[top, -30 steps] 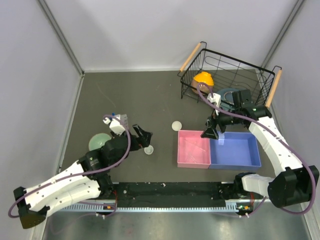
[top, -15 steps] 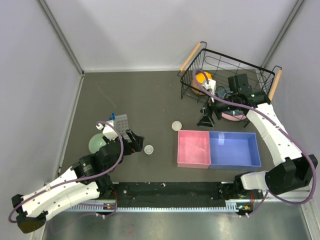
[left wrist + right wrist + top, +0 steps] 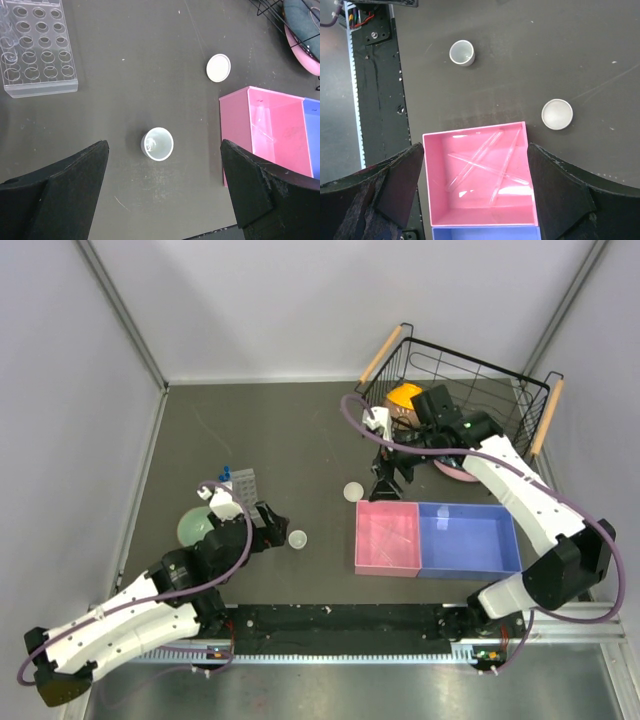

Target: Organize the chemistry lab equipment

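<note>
A small white cup-shaped dish stands on the dark table; it also shows in the left wrist view and the right wrist view. A flat round white dish lies near the pink bin's far left corner. The clear tube rack holds a blue-capped tube. Several clear pipettes lie crossed in the pink bin. My left gripper is open and empty, just left of the cup. My right gripper is open and empty above the pink bin's far edge.
A blue bin adjoins the pink one on the right. A black wire basket at the back right holds an orange bowl and a pink plate. A pale green bowl sits left of my left arm.
My right gripper has swung left from over the bins' seam to the pink bin's far edge. My left gripper has drawn back a little from the cup.
</note>
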Controlling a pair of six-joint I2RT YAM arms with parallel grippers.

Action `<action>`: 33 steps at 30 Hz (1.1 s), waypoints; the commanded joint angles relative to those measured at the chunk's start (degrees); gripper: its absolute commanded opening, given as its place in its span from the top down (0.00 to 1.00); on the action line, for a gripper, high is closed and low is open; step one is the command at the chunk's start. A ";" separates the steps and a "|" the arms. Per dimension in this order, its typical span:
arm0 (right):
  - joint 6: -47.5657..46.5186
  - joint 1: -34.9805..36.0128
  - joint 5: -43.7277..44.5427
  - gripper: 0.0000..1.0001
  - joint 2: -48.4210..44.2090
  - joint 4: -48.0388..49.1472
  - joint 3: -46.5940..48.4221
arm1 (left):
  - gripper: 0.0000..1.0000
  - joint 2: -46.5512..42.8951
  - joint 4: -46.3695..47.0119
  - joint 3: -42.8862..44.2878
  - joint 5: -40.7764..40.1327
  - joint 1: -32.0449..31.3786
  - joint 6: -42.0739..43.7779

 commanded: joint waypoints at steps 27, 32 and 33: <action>2.25 8.74 11.51 0.14 10.63 0.31 8.88 | 0.01 8.84 6.83 -4.02 30.46 19.82 3.99; 4.36 8.66 15.22 0.15 17.30 0.22 13.62 | 0.01 9.55 6.74 -4.11 31.16 19.82 4.17; 4.54 8.74 15.39 0.15 17.93 0.22 14.15 | 0.01 9.55 6.65 -4.20 31.34 19.82 4.17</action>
